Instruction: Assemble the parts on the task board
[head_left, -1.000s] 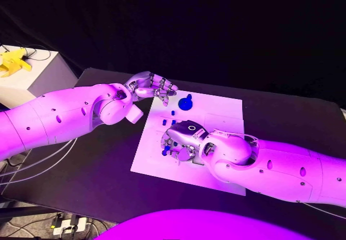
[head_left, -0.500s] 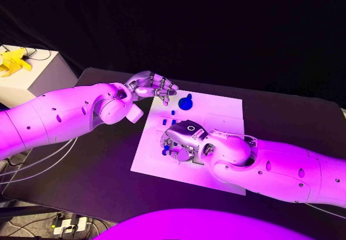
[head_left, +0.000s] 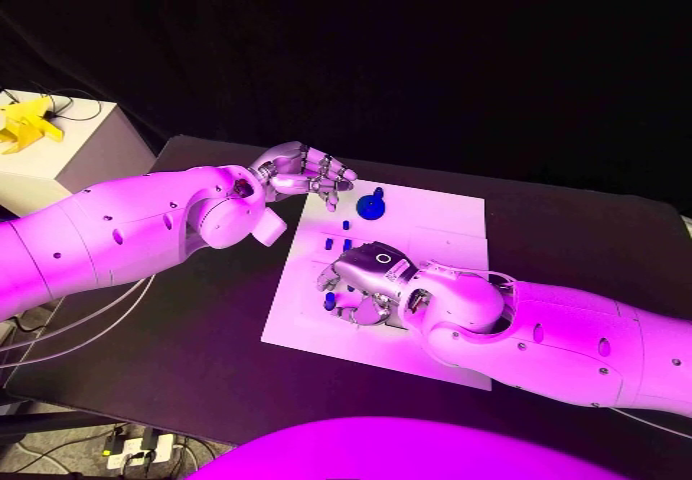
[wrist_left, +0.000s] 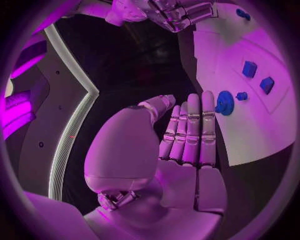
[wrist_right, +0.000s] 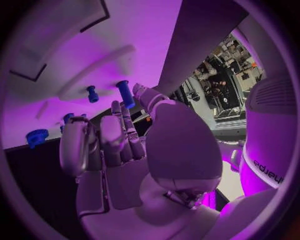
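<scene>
One white task board (head_left: 433, 225) lies in the middle of the black surface (head_left: 577, 230), running from the centre of the head view down toward the lower right. Two white arms reach over it, one hand each.

The left hand (head_left: 300, 170) hovers at the board's upper-left corner, over the dark surface just beside the board's edge; its fingers (wrist_left: 190, 130) lie straight and side by side, the thumb a little apart, with nothing in them.

The right hand (head_left: 368, 283) sits low over the left-centre of the board, palm down. In the right wrist view two of its fingers (wrist_right: 119, 135) are curled in and the others stretched out — nothing is visibly held there, though the head view cannot show what lies beneath the palm.

Blue parts counted in the head view: one round gear-like disc (head_left: 372, 207) with a small peg (head_left: 379, 191) just above it, near the board's upper edge; two small blocks (head_left: 336, 243) side by side in the board's left half, with a small peg just above them; and one piece (head_left: 329, 299) at the right hand's fingertips. The right wrist view adds two upright pins (wrist_right: 124, 93) standing on the board, plus a toothed wheel (wrist_right: 36, 136) at the left of that frame.

At the upper left of the head view stands one white box (head_left: 65, 150) carrying a yellow object (head_left: 26, 120).
</scene>
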